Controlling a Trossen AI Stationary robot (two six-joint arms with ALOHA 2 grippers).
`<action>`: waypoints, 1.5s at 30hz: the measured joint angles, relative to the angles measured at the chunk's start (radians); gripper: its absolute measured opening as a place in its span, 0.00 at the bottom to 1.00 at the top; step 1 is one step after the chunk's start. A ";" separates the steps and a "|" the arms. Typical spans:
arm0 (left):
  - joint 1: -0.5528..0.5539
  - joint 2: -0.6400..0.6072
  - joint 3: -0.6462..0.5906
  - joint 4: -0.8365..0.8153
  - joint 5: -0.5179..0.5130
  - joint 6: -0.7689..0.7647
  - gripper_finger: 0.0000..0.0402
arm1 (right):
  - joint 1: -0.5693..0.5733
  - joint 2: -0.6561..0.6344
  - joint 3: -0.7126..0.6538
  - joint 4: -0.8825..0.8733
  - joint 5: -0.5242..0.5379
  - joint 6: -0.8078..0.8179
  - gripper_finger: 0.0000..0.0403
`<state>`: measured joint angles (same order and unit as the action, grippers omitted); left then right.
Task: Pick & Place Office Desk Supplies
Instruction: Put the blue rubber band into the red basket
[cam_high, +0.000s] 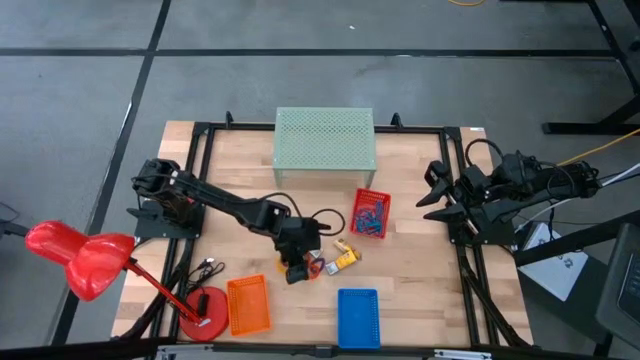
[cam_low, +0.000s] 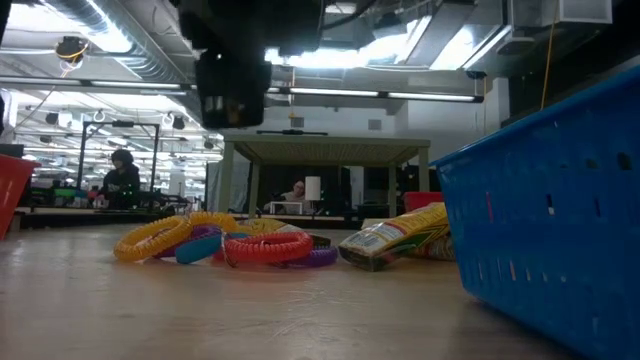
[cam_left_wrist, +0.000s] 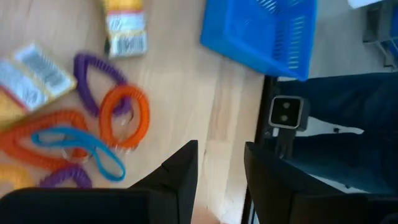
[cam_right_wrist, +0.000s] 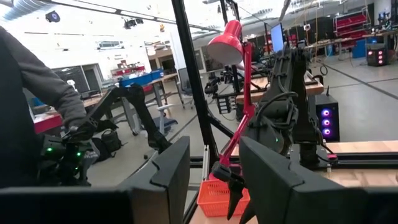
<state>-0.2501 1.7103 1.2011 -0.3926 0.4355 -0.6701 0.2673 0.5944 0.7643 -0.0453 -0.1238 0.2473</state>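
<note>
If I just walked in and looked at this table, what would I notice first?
Probably the big red desk lamp leaning over the table's front left corner. Next, the bright pile of coiled rings in the middle of the table, with the left tool hovering open right over it. You'd also spot the blue basket at the front edge and the orange basket beside it.

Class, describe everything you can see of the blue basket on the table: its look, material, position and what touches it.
The blue basket is a rectangular tray of what looks like plastic, its walls and floor pierced with small slots. It sits upright on the wooden table near the front edge, right of the orange basket. In the high view it appears empty and nothing touches it. The coiled rings and the yellow packets lie apart from it.
</note>
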 joint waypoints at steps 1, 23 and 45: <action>0.000 0.000 -0.012 -0.002 0.004 -0.013 0.31 | 0.000 0.000 0.000 -0.004 0.000 0.002 0.35; -0.001 0.000 -0.161 0.020 -0.174 -0.263 0.31 | 0.000 0.000 0.000 -0.017 0.001 0.003 0.35; -0.058 0.139 -0.155 0.103 -0.066 -0.409 0.36 | 0.000 0.000 0.000 -0.016 0.049 0.012 0.35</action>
<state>-0.3080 1.8489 1.0458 -0.2895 0.3692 -1.0786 0.2672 0.5941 0.7643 -0.0608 -0.0744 0.2591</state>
